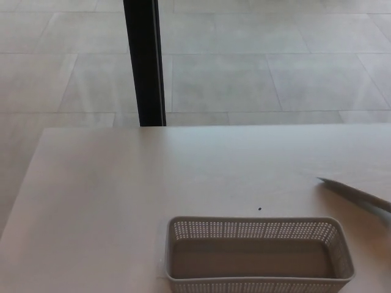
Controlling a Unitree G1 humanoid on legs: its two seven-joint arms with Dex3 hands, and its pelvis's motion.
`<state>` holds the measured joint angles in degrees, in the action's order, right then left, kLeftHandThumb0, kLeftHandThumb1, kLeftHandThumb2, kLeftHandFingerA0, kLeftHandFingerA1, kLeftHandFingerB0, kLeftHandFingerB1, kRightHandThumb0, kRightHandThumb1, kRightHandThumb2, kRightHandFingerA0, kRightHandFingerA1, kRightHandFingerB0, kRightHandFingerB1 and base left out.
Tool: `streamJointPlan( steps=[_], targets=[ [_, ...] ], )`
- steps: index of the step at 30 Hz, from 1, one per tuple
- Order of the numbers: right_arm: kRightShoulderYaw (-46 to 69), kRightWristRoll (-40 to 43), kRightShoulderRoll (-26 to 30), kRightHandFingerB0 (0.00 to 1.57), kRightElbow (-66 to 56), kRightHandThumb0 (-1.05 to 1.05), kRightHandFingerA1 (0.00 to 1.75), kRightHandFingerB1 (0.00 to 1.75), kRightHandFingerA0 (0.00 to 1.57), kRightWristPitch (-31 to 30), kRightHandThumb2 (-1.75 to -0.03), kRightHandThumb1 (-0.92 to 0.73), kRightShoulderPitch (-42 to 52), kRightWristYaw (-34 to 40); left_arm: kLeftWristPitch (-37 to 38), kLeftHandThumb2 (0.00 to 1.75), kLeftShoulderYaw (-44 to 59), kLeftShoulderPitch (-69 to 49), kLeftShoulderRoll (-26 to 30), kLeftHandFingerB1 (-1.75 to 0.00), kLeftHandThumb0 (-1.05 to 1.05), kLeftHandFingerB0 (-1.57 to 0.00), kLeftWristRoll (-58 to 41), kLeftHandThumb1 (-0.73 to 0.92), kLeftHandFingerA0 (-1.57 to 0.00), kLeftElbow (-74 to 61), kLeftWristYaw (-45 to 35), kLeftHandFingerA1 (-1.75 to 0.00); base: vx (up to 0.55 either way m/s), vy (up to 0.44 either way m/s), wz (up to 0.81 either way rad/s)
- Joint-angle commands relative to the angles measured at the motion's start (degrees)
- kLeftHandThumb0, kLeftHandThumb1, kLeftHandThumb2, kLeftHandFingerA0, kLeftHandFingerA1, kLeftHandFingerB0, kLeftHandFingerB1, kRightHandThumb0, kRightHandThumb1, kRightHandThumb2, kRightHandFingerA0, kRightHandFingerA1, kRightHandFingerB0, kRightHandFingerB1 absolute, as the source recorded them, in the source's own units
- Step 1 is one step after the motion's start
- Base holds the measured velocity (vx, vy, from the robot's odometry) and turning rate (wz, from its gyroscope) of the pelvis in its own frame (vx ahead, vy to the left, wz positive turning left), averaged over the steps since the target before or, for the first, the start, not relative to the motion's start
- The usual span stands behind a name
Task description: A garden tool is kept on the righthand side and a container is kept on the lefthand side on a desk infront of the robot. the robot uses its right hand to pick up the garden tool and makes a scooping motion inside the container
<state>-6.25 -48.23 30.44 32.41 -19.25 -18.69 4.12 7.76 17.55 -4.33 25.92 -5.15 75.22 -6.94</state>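
A grey perforated plastic basket (256,231) stands empty at the front of the white desk (122,183), a little right of centre. The metal blade of the garden tool (354,193) pokes in from the right edge, its tip pointing left, low over the desk and just beyond the basket's far right corner. Its handle lies outside the picture. Neither hand shows in the head view.
A black vertical post (145,61) rises behind the desk's far edge. Grey tiled floor (275,61) lies beyond. A tiny dark speck (259,209) marks the desk just behind the basket.
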Motion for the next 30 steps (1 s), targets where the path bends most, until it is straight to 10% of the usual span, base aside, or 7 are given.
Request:
streamJointPlan(
  steps=[1,9,10,18,20,21,30],
  targets=[
    [-0.3,6.1,1.7,0.04,-6.8,-0.71,0.54,0.40,0.07,-1.7,-0.89,-0.51,2.2,-13.1,0.2,1.21,0.4,-0.3,0.3,-1.02,-0.24,-0.90,-0.1,-0.32,-0.90,0.1,-0.3,-1.11,0.00,0.000,0.00],
    [-0.9,8.4,3.9,0.00,-13.6,-1.05,0.27,0.00,0.00,-1.7,-1.06,-0.69,5.0,-21.2,0.1,1.28,0.2,-0.3,0.4,-1.04,-0.24,-0.89,-0.1,-0.35,-0.94,-0.5,-0.1,-1.12,0.00,0.000,0.00],
    [-0.8,8.6,4.3,0.00,-14.5,-0.98,0.00,0.00,0.00,-1.7,-0.64,-0.82,5.3,-21.9,0.1,1.30,0.0,-0.2,0.5,-1.06,-0.27,-0.92,0.0,-0.37,-0.91,-0.8,-0.4,-1.16,0.00,0.000,0.00],
    [3.0,12.5,7.8,0.00,-21.5,-1.05,0.34,0.00,0.00,-1.3,-1.10,-0.68,8.0,-26.0,1.0,1.19,-0.2,-0.5,0.6,-1.01,-0.28,-0.97,0.3,-0.35,-0.94,-0.6,-0.4,-1.11,0.00,0.000,0.00],
    [5.0,13.8,9.4,0.00,-24.0,-1.05,0.00,0.00,0.00,-1.7,-0.68,-0.85,9.5,-27.3,0.5,1.17,-0.2,-0.2,0.5,-1.00,-0.26,-0.96,0.3,-0.35,-0.96,-0.4,0.0,-1.08,0.00,0.000,0.00],
    [6.7,14.8,10.0,0.00,-25.5,-1.04,0.30,0.00,0.00,-1.7,-1.09,-0.67,10.6,-27.7,0.4,1.20,-0.2,-0.2,0.5,-1.01,-0.28,-0.93,0.3,-0.34,-0.95,-0.5,-0.1,-1.08,0.00,0.000,0.00],
    [29.0,23.5,14.6,0.00,-30.0,-1.05,0.00,0.02,0.00,0.7,-0.72,-0.81,21.4,-26.9,1.2,1.23,0.3,-0.5,0.9,-1.03,-0.28,-0.96,-0.1,-0.36,-0.96,-0.5,-0.9,-1.10,0.00,0.000,0.00]
  ],
)
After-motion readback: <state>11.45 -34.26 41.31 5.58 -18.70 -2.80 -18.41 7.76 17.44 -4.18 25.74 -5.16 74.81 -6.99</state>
